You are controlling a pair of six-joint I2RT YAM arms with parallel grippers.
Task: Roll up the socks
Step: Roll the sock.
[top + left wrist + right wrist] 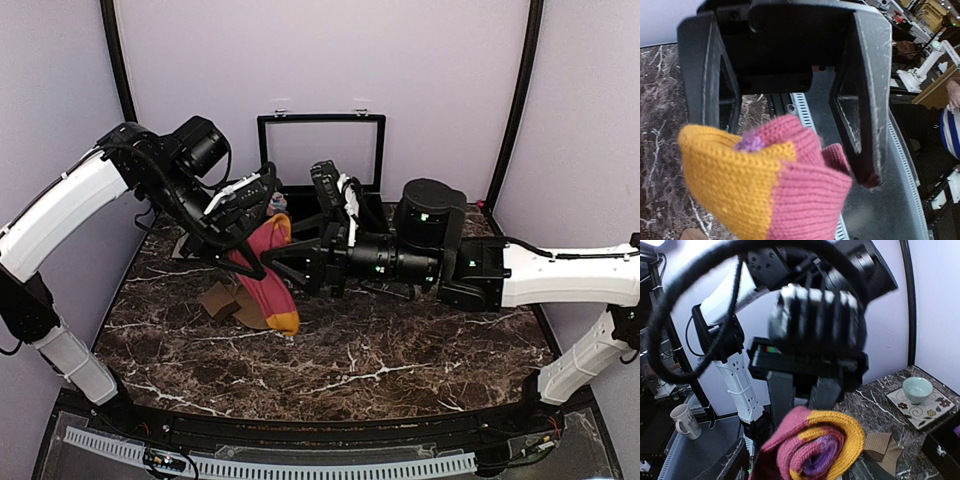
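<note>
One red-maroon sock [268,272] is lifted over the bench [400,360], a little left of the middle. Its upper part is wound into a roll, and in the right wrist view this roll [812,445] shows a purple core inside layers of maroon and orange. The lower part hangs down toward the near side and ends in the orange toe. Whether the toe rests on the bench I cannot tell.

The left end effector [262,226] is clenched on the roll from above. In its own wrist view the orange and maroon knit [775,185] sits between the two dark fingers [867,125].

The right end effector [290,262] comes in from the right at the same height. It is released, with its fingers apart on both sides of the roll. The pictures do not show if they touch the fabric.

A tan-brown piece of cardboard lies flat on the bench, just below and to the left of the hanging sock.

Further out, a black case [320,150] with its lid raised stands at the far edge. The right wrist view also shows a pale green cup [917,389] standing on a patterned tile [935,410] on the bench.
</note>
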